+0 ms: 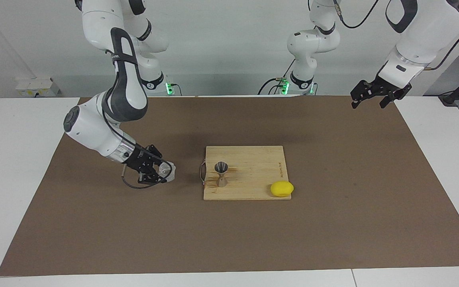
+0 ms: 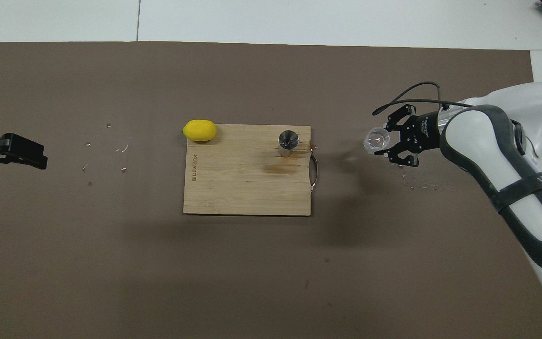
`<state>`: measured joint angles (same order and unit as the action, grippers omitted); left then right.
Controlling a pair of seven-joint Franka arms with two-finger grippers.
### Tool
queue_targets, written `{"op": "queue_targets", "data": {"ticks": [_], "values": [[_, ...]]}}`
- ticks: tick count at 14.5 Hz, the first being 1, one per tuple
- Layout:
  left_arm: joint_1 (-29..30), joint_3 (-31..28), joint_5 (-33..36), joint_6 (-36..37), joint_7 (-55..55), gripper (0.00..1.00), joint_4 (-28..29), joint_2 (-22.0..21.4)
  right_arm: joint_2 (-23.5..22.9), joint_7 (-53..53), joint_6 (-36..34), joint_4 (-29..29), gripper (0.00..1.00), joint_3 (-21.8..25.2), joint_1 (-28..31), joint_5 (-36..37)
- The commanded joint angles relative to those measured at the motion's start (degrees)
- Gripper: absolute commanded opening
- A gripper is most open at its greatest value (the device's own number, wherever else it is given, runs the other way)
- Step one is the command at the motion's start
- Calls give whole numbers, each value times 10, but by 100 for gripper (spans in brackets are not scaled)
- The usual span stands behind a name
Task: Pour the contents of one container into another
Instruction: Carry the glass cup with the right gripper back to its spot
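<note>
The clear ribbed cup (image 1: 168, 169) (image 2: 376, 139) is held by my right gripper (image 1: 162, 173) (image 2: 386, 144), which is shut on it low over the brown mat, beside the cutting board's handle end, toward the right arm's end of the table. I cannot tell whether the cup touches the mat. The steel hourglass jigger (image 1: 221, 174) (image 2: 288, 141) stands upright on the wooden cutting board (image 1: 253, 159) (image 2: 243, 183), near the handle. My left gripper (image 1: 370, 102) (image 2: 19, 151) waits open and holds nothing, raised over the mat's edge at the left arm's end.
A yellow lemon (image 1: 281, 188) (image 2: 199, 130) rests at the board's corner farthest from the robots, toward the left arm's end. The board has a metal handle (image 2: 314, 173) on the right arm's side. Small water drops lie on the mat under the right arm.
</note>
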<state>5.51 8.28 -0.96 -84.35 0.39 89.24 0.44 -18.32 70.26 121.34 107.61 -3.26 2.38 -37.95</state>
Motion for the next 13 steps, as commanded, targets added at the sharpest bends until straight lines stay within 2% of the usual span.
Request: {"op": "queue_targets", "data": {"ticks": [1,6,13], "values": [[1,0,5,0,-2,100,13,-12,3,-91,7,42,0,-7,32,-45],[1,0,5,0,-2,100,14,-12,-36,-195,-12,44,0,-7,76,-83],[1,0,5,0,-2,100,14,-12,-45,-253,-26,67,0,-7,116,-86]]}}
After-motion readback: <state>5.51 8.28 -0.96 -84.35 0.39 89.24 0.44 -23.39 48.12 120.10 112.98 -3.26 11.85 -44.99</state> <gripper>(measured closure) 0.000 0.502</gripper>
